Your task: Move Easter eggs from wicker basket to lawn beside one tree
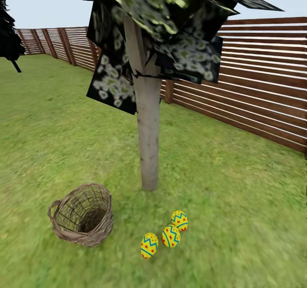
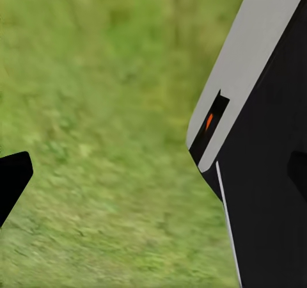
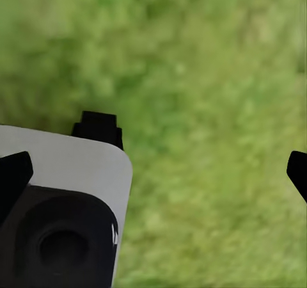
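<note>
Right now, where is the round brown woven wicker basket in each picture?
Head view: the round tan woven wicker basket sits at the lower left, left of the pale grey tree trunk, on the green lawn.
Left wrist view: blurry lawn beside the robot's grey-and-black body.
Right wrist view: lawn under the camera.
Shared landmark: the lawn.

- The lawn (image 1: 238, 202) carries the wicker basket (image 1: 83, 215), the tree (image 1: 149, 151), and three Easter eggs (image 1: 170, 236) clustered at the trunk's foot.
- Bare grass lies between both grippers' jaws.
</note>
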`<state>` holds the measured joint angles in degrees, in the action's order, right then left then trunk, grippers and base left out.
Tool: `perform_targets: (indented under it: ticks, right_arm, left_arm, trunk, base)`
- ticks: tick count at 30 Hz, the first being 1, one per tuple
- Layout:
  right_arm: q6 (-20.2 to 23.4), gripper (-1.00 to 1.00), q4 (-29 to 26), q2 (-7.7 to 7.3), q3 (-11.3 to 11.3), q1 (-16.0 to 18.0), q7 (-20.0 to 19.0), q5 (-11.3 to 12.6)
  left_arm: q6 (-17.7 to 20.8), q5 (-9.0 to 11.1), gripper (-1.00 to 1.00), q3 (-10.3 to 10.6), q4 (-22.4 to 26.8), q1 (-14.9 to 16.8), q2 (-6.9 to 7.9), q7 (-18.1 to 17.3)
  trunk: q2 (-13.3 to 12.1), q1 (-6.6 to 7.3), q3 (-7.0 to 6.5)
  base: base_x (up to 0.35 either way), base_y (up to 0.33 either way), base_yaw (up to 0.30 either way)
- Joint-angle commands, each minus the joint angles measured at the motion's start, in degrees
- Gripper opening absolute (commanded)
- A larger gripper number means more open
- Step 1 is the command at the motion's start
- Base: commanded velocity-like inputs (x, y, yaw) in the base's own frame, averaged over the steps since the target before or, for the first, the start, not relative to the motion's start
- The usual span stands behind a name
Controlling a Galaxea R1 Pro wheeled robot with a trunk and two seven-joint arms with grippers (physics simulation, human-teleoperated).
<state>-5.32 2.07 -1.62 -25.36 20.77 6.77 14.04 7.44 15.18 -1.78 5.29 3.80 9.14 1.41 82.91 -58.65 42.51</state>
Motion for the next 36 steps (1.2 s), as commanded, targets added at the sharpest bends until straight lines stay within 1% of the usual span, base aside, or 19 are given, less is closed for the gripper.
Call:
perform_targets:
  ticks: [1,8,18,36]
  right_arm:
    - [-0.38,1.00,0.21,0.04,-0.48,0.07,0.00,0.57]
    - [-0.39,1.00,0.29,0.04,-0.48,0.06,-0.01,0.63]
    - [-0.39,1.00,0.21,0.01,-0.48,0.06,0.06,0.56]
    - [-0.39,1.00,0.28,0.05,-0.48,0.06,0.08,0.63]
  left_arm:
    - [0.39,0.29,1.00,-0.15,0.16,-0.02,0.00,0.15]
    - [0.39,0.29,1.00,-0.16,0.16,-0.02,0.00,0.14]
    - [0.39,0.29,1.00,-0.17,0.16,-0.02,0.00,0.17]
    - [0.39,0.29,1.00,-0.17,0.16,-0.02,0.00,0.16]
  trunk:
    - [0.02,0.00,-0.04]
    - [0.02,0.00,-0.61]
    - [0.02,0.00,-1.03]
    - [0.02,0.00,-2.62]
  base:
    - [0.000,0.000,-0.140]
    - [0.000,0.000,-0.091]
    - [0.000,0.000,-0.004]
    - [0.000,0.000,0.000]
